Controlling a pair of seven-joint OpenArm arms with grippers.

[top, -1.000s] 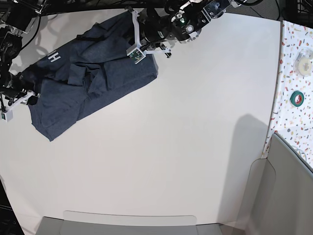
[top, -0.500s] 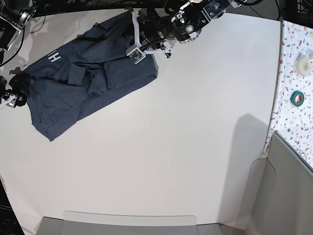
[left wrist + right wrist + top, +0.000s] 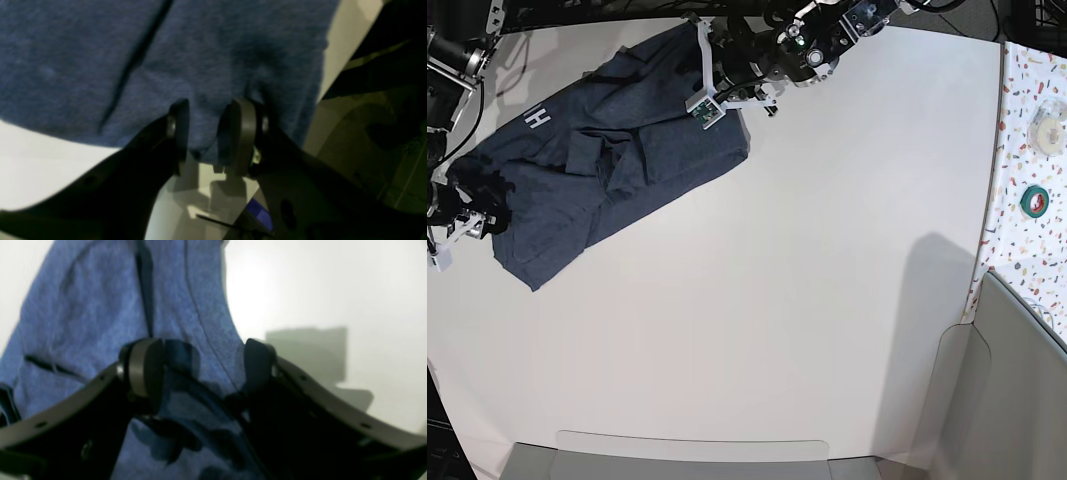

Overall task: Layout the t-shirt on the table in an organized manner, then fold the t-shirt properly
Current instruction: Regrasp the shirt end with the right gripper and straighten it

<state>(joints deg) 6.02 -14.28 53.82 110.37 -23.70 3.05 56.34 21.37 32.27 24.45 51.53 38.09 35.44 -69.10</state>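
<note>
1. Left tool (image 3: pixel 211 133): moderately spread, with fingertips apart over a border of the cloth; no pinch on the fabric evident.

2. Right tool (image 3: pixel 203 373): widely spread, one fingertip over the cloth and the other at its outer edge; no secure grip evident.

3. T-shirt (image 3: pixel 672 175): beneath and between both tools, at the upper left of the base view, in a long, slanting, bunched strip. Dark blue fabric, with a single white letter (image 3: pixel 538 117) visible near the right tool; the rest of any print hidden.

4. Layout: partial at best. Overall spread along the length apparent, but raised folds and a dark hollow at mid-length, with ridges and overlaps near both ends. Sleeves and neckline not distinguishable with certainty.

5. Folding: no neat, deliberate fold discernible; overlaps more likely from crumpling than from finished work.

6. Surface (image 3: pixel 777 310): white, with ample bare room below and to the right of the garment in the base view, probably sufficient for full spreading.

7. Work left, by judgement: grasping of opposite edges, opening and flattening of the body, straightening of the sleeves, then folding into a compact shape. Stage: early, within the layout.
</note>
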